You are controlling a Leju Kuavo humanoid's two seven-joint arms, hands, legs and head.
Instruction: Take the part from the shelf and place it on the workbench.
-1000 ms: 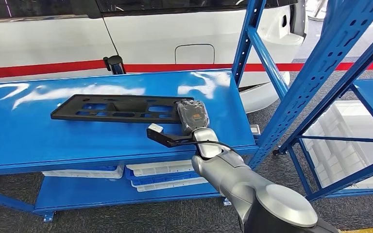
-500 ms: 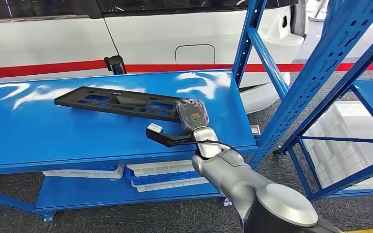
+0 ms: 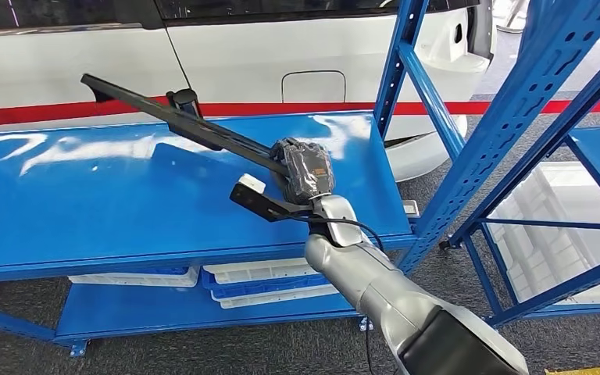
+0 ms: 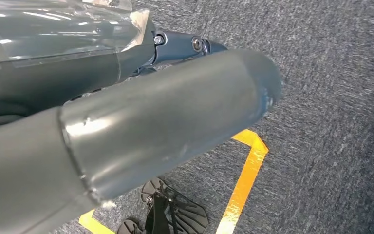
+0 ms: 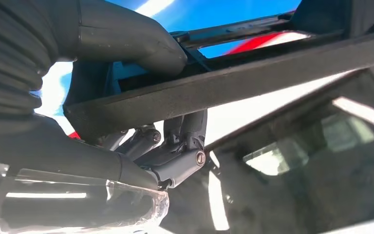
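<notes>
My right hand grips the long black plastic slotted part, raised off the glossy blue shelf; workbench placement remains, probably.

Silver rounded right arm with a thin black cable along the wrist; the dark right hand wears clear plastic wrap, its grey knuckle hinges screwed.
</notes>
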